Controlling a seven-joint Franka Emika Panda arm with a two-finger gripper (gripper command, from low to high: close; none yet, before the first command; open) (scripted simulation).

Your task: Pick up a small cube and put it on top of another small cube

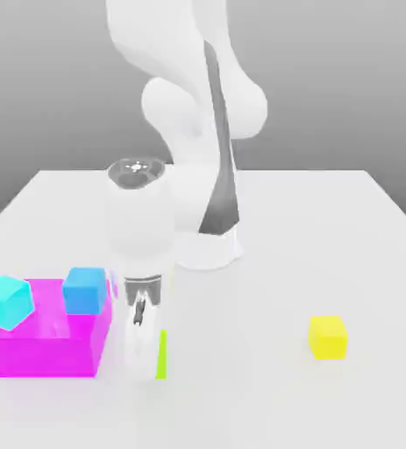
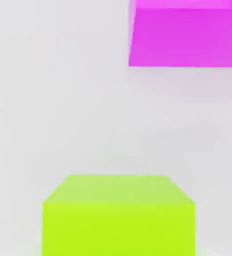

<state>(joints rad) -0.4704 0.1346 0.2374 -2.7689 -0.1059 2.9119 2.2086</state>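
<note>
Arm: the white Franka arm bends down over the white table [image 1: 364,263], its wrist low near the table's front, at the exterior view's left of centre.
Gripper: the gripper [image 1: 143,364] is down at table level, right beside the large magenta block; whether its jaws are spread or clenched, I cannot tell.
Lime-green cube: the small lime-green plain cube [image 2: 119,215] sits on the table directly under the hand. In the exterior view only a thin sliver of it [image 1: 161,354] shows past the hand's right edge. In the hand view it is large and close, resting flat.
Light cyan cube: the small light cyan plain cube [image 1: 6,302] sits tilted at the far-left corner of the large magenta block [image 1: 48,346], at the exterior view's left.
Sky-blue cube: a deeper sky-blue cube [image 1: 86,290] rests on top of the magenta block, nearer the arm.
Magenta block again: from the hand view, its corner [image 2: 188,35] lies just beyond the lime-green cube, apart from it.
Yellow cube: a small pure yellow cube [image 1: 328,338] stands alone, well apart at the exterior view's right.
</note>
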